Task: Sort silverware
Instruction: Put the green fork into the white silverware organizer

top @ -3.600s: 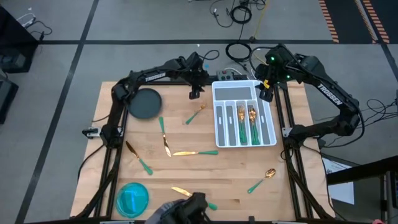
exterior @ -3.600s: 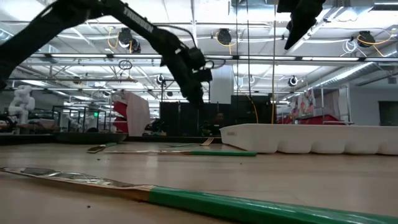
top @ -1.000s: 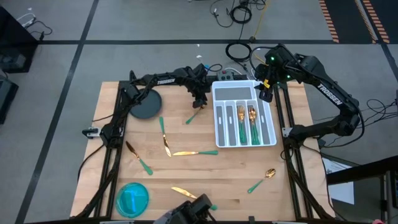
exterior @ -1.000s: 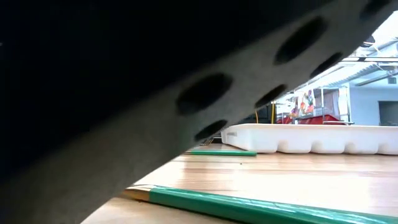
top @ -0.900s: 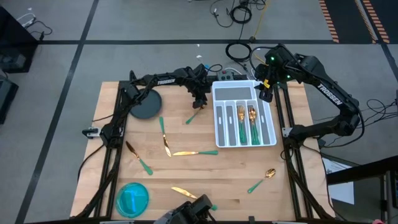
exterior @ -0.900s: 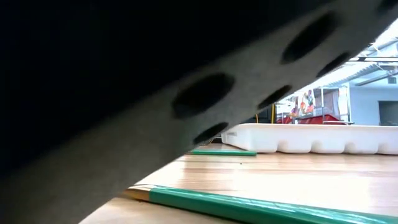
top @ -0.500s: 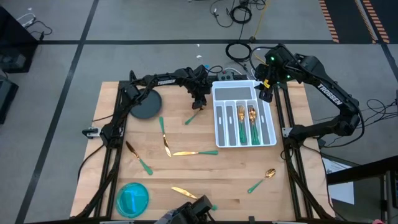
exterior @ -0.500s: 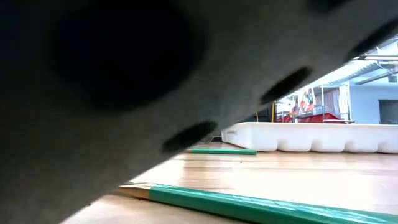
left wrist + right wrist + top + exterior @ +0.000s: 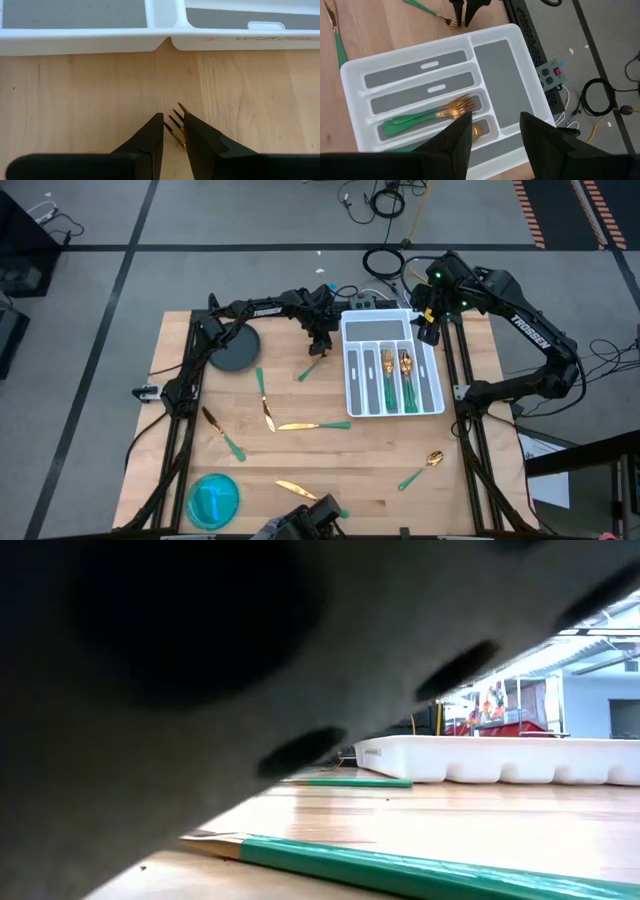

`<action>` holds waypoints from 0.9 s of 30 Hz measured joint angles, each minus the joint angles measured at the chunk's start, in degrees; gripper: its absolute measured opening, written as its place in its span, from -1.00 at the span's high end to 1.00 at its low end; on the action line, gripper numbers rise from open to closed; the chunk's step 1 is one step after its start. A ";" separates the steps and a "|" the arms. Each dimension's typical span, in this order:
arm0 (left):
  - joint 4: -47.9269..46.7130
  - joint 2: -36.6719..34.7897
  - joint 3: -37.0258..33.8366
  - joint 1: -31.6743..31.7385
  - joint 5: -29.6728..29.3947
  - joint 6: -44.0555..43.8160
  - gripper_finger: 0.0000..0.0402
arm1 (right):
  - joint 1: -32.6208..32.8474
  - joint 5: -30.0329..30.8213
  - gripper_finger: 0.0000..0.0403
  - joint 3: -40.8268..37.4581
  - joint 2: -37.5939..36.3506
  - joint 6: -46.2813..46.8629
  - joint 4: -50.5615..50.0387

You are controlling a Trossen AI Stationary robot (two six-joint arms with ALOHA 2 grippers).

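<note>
The silverware has gold heads and green handles. A fork lies just left of the white slotted tray, and my left gripper is closing on its head; the right wrist view shows that same gripper beyond the tray. Several more pieces lie loose on the wooden table, among them a knife and a spoon. Forks and a spoon lie in the tray's slots. My right gripper hangs open above the tray's far right corner. My left gripper has the fork's tined head between its two fingers. The fingers slant down at it from the far left side. The tines stick out past the fingertips toward the tray. The green handle lies on the table.
A dark round plate sits at the far left and a blue bowl at the near left corner. A grey holed thing close to the lens blocks most of the low view. A power strip lies beyond the tray.
The grey holed thing has come in front of the low camera and now covers most of that view. My left arm has come down and its gripper has closed further, my right arm has kept still, and the fork lies where it was.
</note>
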 joint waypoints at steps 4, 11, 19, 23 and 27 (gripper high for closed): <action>-0.21 0.00 0.00 -0.10 -0.46 -0.11 0.61 | 0.00 0.01 0.21 0.00 0.00 0.00 -0.27; -0.94 -0.17 0.54 1.20 2.35 -3.12 0.95 | 0.00 0.04 0.21 0.00 0.00 0.00 -0.38; -1.27 -0.17 0.68 1.53 3.35 -3.06 0.99 | -0.01 0.39 0.21 0.00 0.00 0.34 -0.36; -1.28 -0.17 0.70 1.68 3.19 -3.93 0.99 | -0.01 0.39 0.21 0.00 0.00 0.39 -0.36; -1.21 -0.23 0.70 1.66 2.77 -5.51 0.99 | -0.01 0.39 0.21 0.00 0.00 0.42 -0.34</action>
